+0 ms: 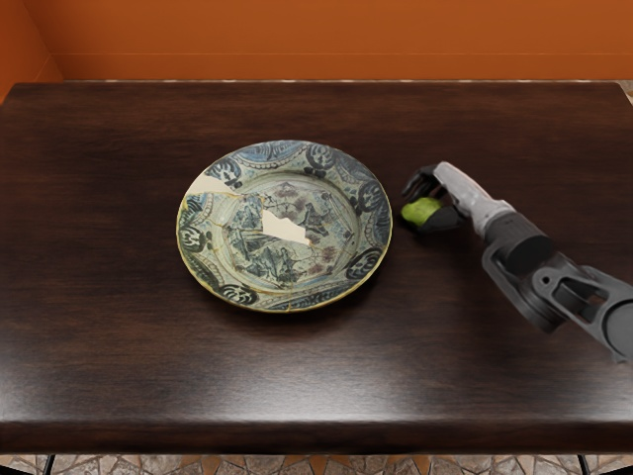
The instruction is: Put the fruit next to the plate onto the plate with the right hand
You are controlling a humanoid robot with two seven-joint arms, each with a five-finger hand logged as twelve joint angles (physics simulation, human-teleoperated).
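One arm is in play: the right hand [435, 202], right of centre in the frame, has its dark fingers curled around the small green fruit [420, 211], just beside the right rim of the plate [367, 263]. The grip looks shallow to me. A quick swing left could let the fruit slip, roll across the table [99, 346], or clip the rim.

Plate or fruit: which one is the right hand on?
The small green fruit, on the table right of the patterned plate; the right hand curls around it. The plate is untouched.
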